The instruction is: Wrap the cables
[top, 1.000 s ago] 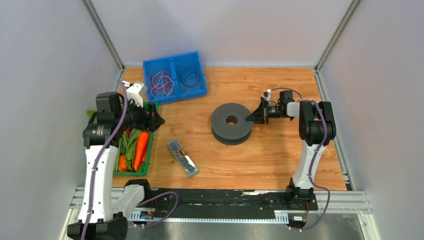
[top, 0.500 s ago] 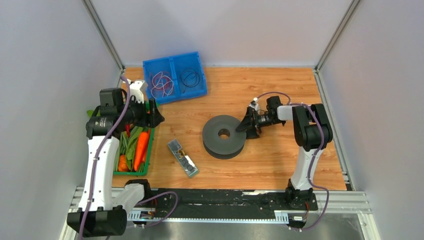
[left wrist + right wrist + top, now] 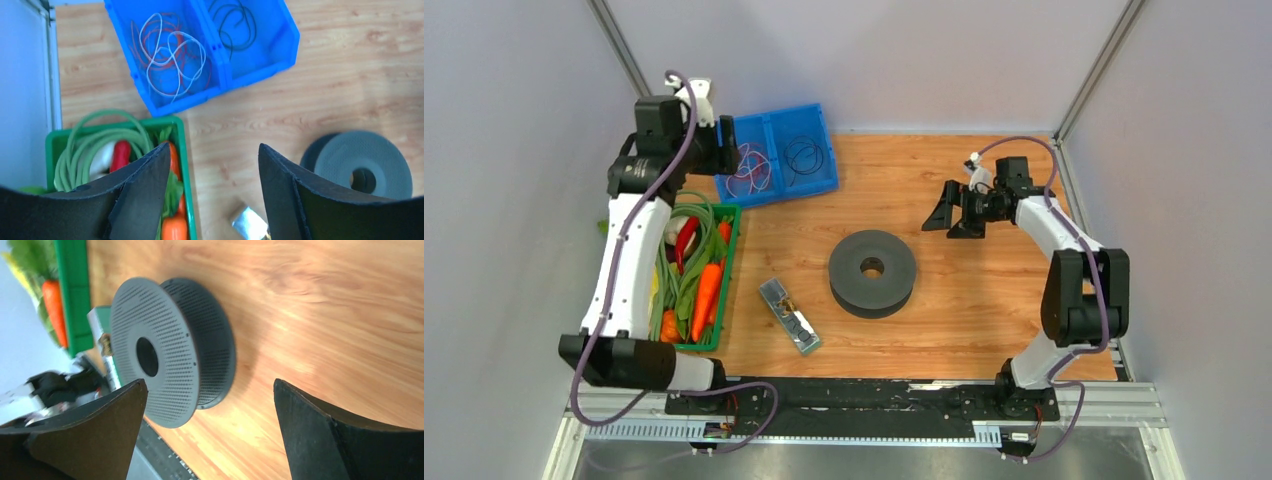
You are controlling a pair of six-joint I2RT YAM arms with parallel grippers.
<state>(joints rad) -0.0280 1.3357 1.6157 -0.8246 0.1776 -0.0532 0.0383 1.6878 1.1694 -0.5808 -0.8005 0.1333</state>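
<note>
Top external: the black cable point(image 3: 802, 155) is found coiled in the right compartment of the blue bin point(image 3: 824, 125), well apart from the grey spool point(image 3: 872, 272). Wrapping is judged not begun. The right gripper point(image 3: 949, 213) is held near the spool, clear of it.

Left wrist: the left gripper point(image 3: 214, 152) is seen spread and empty, with the cable untouched.

Right wrist: the gap between the spool's flanges, hidden from above, is shown bare of wire. The fingers are wide apart, with nothing held.
</note>
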